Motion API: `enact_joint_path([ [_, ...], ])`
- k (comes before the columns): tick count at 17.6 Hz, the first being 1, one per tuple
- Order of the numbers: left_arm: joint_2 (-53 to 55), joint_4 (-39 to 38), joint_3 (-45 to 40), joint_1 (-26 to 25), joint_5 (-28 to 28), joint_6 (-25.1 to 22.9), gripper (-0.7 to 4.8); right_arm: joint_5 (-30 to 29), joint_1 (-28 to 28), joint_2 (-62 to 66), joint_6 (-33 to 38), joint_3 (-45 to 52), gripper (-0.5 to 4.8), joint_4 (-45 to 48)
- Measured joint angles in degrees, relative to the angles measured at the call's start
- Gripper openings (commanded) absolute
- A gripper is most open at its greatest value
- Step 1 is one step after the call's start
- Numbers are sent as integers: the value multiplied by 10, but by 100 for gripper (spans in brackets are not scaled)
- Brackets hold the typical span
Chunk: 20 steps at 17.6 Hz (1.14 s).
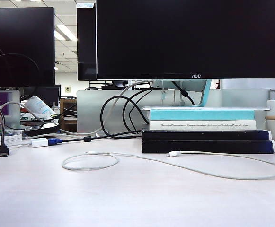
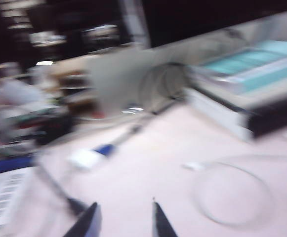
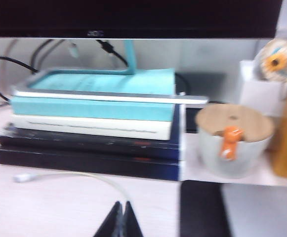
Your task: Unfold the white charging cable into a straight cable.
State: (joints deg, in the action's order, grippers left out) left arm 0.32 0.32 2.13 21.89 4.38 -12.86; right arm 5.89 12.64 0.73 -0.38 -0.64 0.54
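White charging cable [image 1: 184, 166]: lies on the pale desk [image 1: 128, 198] in front of the stack of books; 1 small loop at the exterior view's left, 1 wide loop sweeping round at its right; 1 plug end [image 1: 173, 153] rests just before the lowest book; the other end lies near the top of the small loop; nothing grips it.

Left gripper [image 2: 122, 219]: seen only in the left wrist view, which is blurred; 2 dark fingertips stand apart with bare desk between them, holding nothing; the cable's small loop [image 2: 234, 190] lies ahead and to one side, apart from the tips.

Right gripper [image 3: 120, 220]: seen only in the right wrist view; 2 dark fingertips pressed together, nothing between them; a cable plug end [image 3: 22, 177] and a curve of cord lie ahead, apart from the tips.

Stack of books [image 1: 206, 135]: 4 volumes, 2 dark below, 1 white, 1 turquoise on top, carrying the monitor stand.

White adapter with blue plug [image 1: 43, 142]: on the desk at the exterior view's left, well apart from the cable.

Lidded white cup [image 3: 233, 140]: beside the books.
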Motion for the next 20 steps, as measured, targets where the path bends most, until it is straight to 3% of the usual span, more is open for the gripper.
enact_joint_path([
  [2, 0, 27, 0, -58, -27, 20, 113, 13, -2, 0, -22, 0, -6, 0],
  [4, 0, 13, 1, -189, -126, 66, 110, 23, -9, 0, -26, 0, -6, 0],
  [6, 0, -9, 0, -282, -232, 97, -7, 18, -8, 0, -25, 0, -6, -2],
  [8, 0, -3, -16, -330, -249, 112, -6, 15, -8, 0, 15, 0, -6, -47],
  [12, 0, -33, -18, -328, -263, 115, -5, 18, -8, 0, 58, 0, -6, -46],
  [13, 0, -32, -18, -328, -310, 123, -5, 19, -8, 0, 79, 0, -6, -79],
  [15, 0, -31, -17, -327, -340, 125, -5, 19, -8, 0, 90, 0, -6, -81],
  [19, 0, -8, -18, -328, -347, 147, -5, 15, -8, 0, 96, 0, -6, -64],
  [20, 0, -11, -17, -249, -325, 149, -5, 16, -8, 0, 106, 0, -6, -64],
])
